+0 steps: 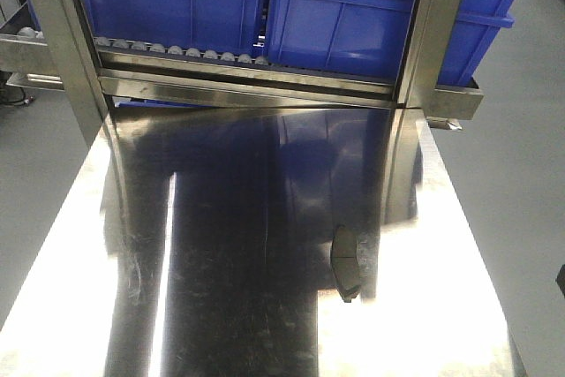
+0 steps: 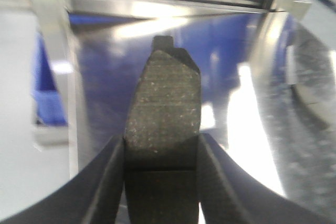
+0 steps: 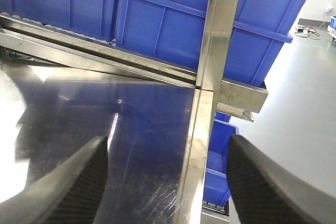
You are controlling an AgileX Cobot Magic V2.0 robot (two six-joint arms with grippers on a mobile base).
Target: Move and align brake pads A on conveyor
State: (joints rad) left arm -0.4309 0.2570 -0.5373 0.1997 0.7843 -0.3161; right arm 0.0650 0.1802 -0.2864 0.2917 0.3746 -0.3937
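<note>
The left claw is clenched on one brake pad, its long axis toward 12 o'clock. The right claw is released. A second pad lies on the table at 4 o'clock, lengthwise 12-to-6, probably nearer the right claw.

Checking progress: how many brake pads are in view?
2. One brake pad lies on the steel tabletop, right of centre; the second pad is held in the left gripper jaws. More may be out of view.
</note>
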